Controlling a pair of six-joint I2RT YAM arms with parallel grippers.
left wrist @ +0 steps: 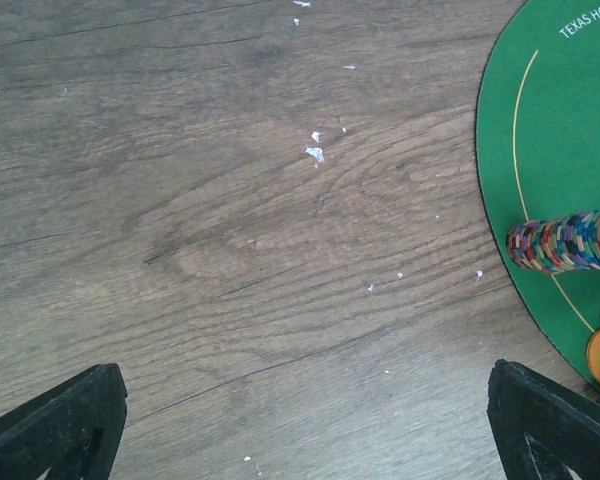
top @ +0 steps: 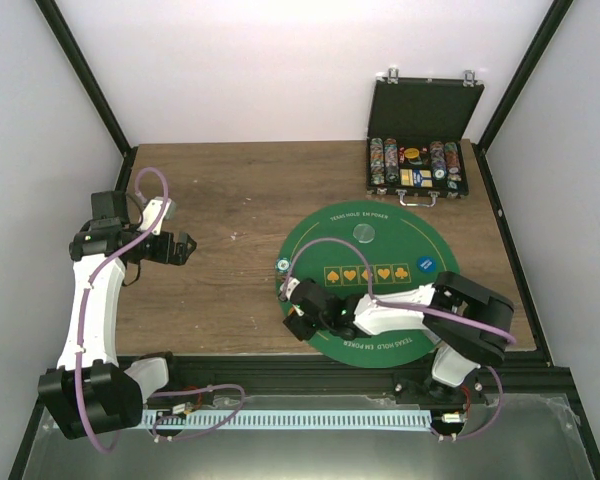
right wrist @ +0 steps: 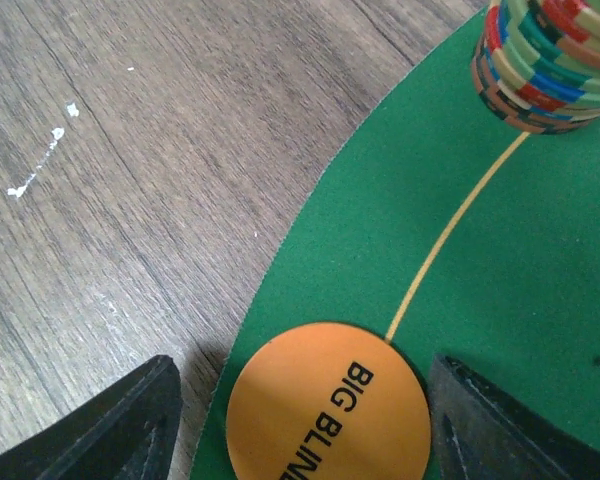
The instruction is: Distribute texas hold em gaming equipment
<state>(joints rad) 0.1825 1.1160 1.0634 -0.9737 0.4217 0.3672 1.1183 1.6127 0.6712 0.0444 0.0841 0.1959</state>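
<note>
An orange disc (right wrist: pixel 328 405) marked BIG BLIND lies flat at the left edge of the green mat (right wrist: pixel 500 260). My right gripper (right wrist: pixel 305 400) hangs low over it, open, one finger on each side. The right finger (right wrist: pixel 500 420) is almost at the disc's rim and the left finger (right wrist: pixel 110 425) stands apart over the wood. A striped stack of chips (right wrist: pixel 545 65) stands just beyond. A grey disc (top: pixel 363 234) and a blue disc (top: pixel 427 264) lie on the mat (top: pixel 380 345). My left gripper (left wrist: pixel 305 400) is open over bare wood, left of the chip stack (left wrist: pixel 565 242).
A black hinged case (top: pixel 420 150) with rows of chips stands open at the back right. The right arm (top: pixel 400 312) lies across the near part of the mat. White specks (left wrist: pixel 315 152) dot the wooden table. Black frame rails border the table.
</note>
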